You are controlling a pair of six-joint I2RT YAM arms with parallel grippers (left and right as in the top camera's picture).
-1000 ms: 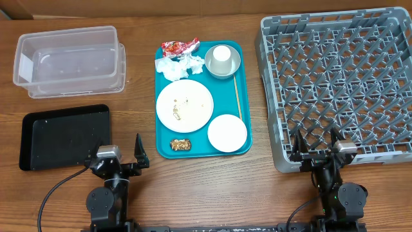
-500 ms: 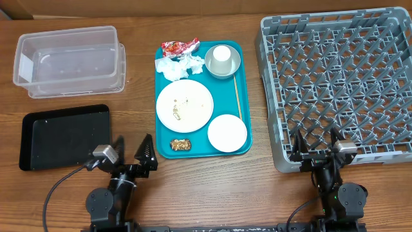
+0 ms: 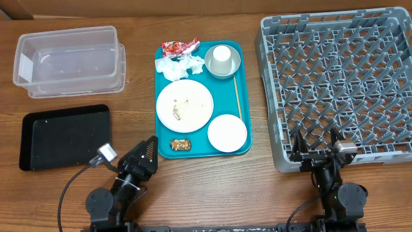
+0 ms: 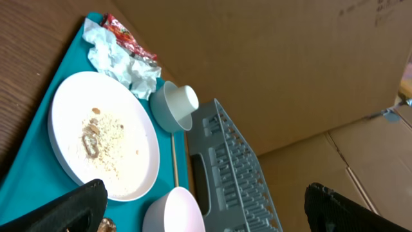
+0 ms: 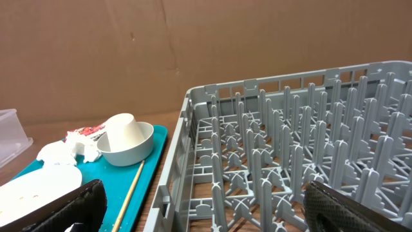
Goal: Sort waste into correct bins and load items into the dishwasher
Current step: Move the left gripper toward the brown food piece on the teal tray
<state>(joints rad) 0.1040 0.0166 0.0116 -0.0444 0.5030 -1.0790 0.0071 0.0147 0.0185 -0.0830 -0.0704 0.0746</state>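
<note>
**Waste and dishes sit on the teal tray; both grippers are wide open and hold nothing**

You have the red-and-white wrapper [image 3: 179, 46] and crumpled napkin [image 3: 180, 66] at the far end of the teal tray [image 3: 163, 147], touching each other. The large plate [image 3: 185, 106] is mid-tray, with rice-like crumbs [image 3: 177, 115] on it. The brown snack piece [image 3: 181, 144] lies at the near edge, and the smaller dish [image 3: 227, 133] looks clean. The white cup [image 3: 221, 57] sits upside down in the grey bowl [image 3: 210, 64]. A thin wooden stick [image 3: 237, 96] lies along the tray's right side.

The clear tub [image 3: 71, 64] and black tray [image 3: 64, 136] are on the left, the dish rack [image 3: 335, 84] on the right. The table [image 3: 270, 193] is brown woodgrain, with a cardboard wall [image 5: 193, 45] behind.

Your left gripper [image 3: 148, 149] is near the snack corner and your right gripper [image 3: 315, 138] is at the rack's near edge.
</note>
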